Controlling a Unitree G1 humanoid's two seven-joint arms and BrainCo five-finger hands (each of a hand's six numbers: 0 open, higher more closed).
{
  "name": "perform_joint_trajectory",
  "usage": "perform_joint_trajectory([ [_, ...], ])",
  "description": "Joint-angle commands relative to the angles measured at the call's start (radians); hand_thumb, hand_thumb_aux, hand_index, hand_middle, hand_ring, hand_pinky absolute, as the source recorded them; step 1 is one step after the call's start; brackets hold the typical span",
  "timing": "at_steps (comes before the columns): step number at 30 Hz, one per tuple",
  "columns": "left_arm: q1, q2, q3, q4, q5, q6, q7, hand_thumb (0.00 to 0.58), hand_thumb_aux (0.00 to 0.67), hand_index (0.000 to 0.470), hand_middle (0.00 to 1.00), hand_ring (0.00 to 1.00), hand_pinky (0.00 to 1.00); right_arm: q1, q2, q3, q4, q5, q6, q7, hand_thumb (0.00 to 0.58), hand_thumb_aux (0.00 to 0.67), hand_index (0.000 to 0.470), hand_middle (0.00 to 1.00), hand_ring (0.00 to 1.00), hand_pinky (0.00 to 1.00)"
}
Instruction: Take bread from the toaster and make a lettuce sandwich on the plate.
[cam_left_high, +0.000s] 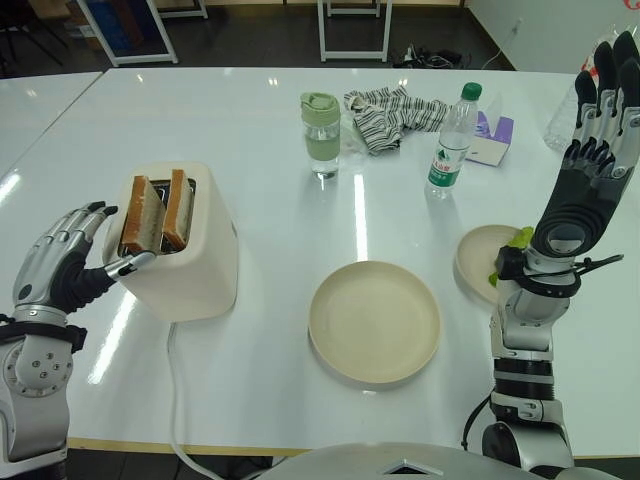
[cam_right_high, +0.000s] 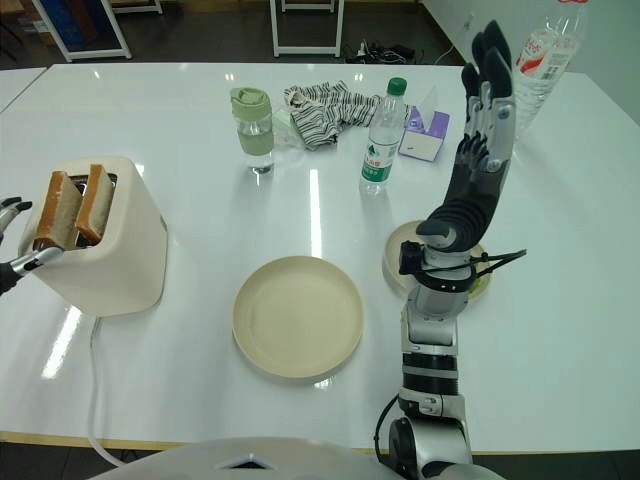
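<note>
A cream toaster (cam_left_high: 190, 262) stands at the left of the white table with two toasted bread slices (cam_left_high: 158, 212) standing up out of its slots. My left hand (cam_left_high: 62, 262) is moving at the toaster's left side, fingers spread, holding nothing. An empty cream plate (cam_left_high: 374, 320) lies at the table's front middle. A smaller plate (cam_left_high: 480, 256) with green lettuce (cam_left_high: 518, 240) sits to its right, partly hidden by my right forearm. My right hand (cam_left_high: 603, 100) is raised high above that plate, fingers straight and open.
At the back stand a green-lidded cup (cam_left_high: 321, 132), a water bottle (cam_left_high: 452, 143), a striped cloth (cam_left_high: 395, 115) and a tissue box (cam_left_high: 491, 141). Another bottle (cam_right_high: 541, 55) is at the far right. The toaster's cord (cam_left_high: 175, 400) runs off the front edge.
</note>
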Motion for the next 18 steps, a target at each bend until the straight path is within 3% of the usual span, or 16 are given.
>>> perform_joint_trajectory([
  [1,-0.019,0.022,-0.034,-0.008,0.004,0.008,-0.016,0.0,0.0,0.0,0.0,0.0,0.0,0.012,-0.007,-0.011,-0.006,-0.009,0.004,-0.009,0.0,0.0,0.0,0.0,0.0,0.0],
  [18,-0.068,0.056,-0.092,0.06,0.054,0.032,0.03,0.0,0.0,0.0,0.0,0.0,0.0,0.03,-0.015,-0.027,-0.022,-0.026,0.011,-0.034,0.0,0.0,0.0,0.0,0.0,0.0],
])
